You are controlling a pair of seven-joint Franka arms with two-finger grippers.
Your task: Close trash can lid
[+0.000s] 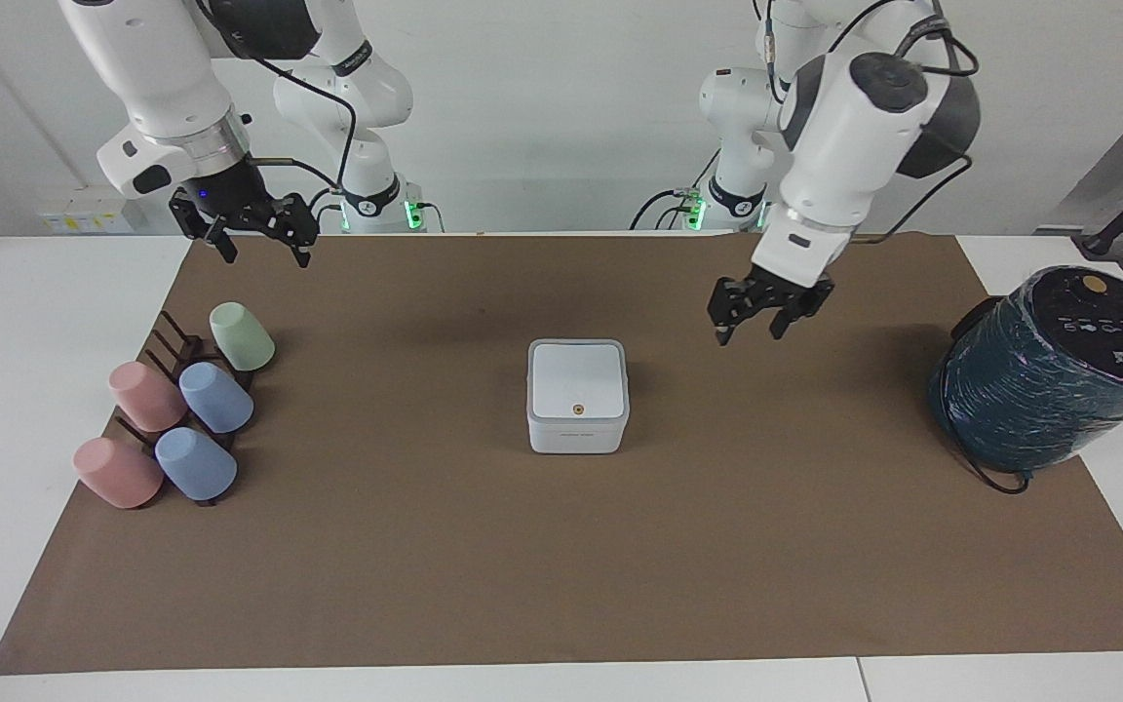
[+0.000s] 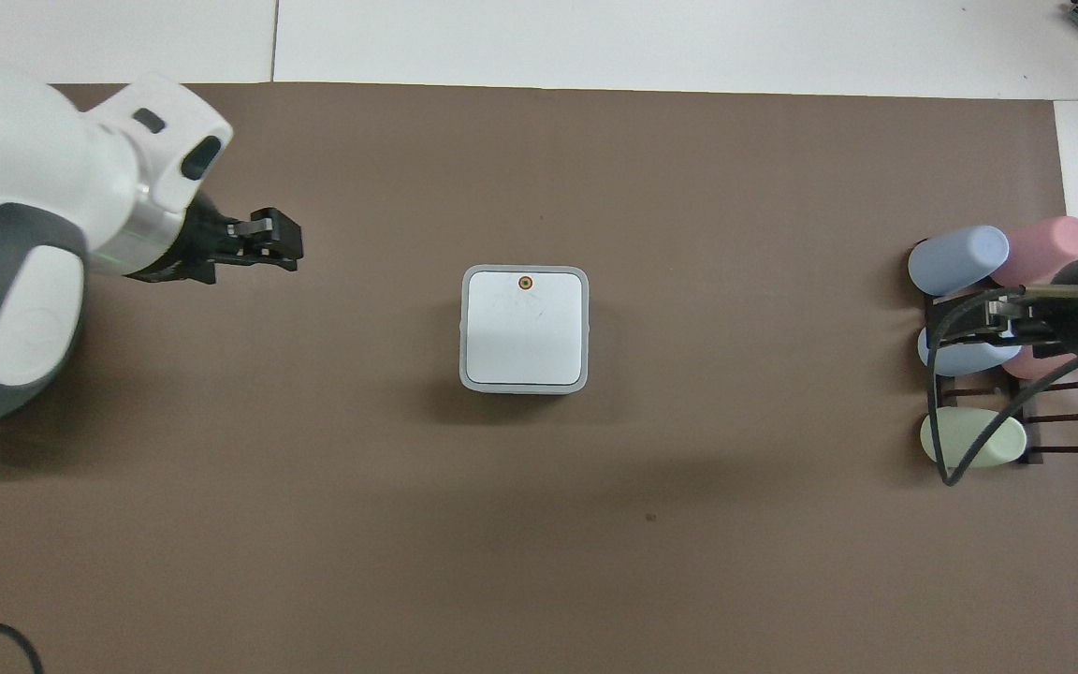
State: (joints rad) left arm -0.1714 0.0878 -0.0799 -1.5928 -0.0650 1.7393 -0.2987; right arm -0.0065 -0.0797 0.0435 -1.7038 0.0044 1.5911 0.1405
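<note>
1. I read the trash can (image 1: pixel 576 419) standing upright on the brown mat (image 1: pixel 561 546) at mid-tabletop (image 1: pixel 35 322), its front with faint grey text turned away from the robots.
2. The lid (image 1: pixel 578 378) lies flat and shut on the can; its orange dot (image 1: pixel 577 409) faces up, at the edge farther from the robots. In the overhead view the lid (image 2: pixel 525 328) sits square inside the can's grey rim (image 2: pixel 465 328).
3. My left claw (image 1: pixel 749 320) hangs in the air over bare mat, toward the left arm's end of the tabletop from the can and well apart from it. Its two fingers point down with a visible gap between them, holding nothing. The overhead view shows the same claw (image 2: pixel 263 245) clear of the can.
4. From the left claw, the dark teal wrapped cylinder (image 1: pixel 1049 370) stands further out toward the left arm's end, at the mat's edge.
5. My right claw (image 1: pixel 254 239) waits in the air above the rack of cups (image 1: pixel 176 409), fingers spread and empty.
6. Nothing touches the can or the lid.
</note>
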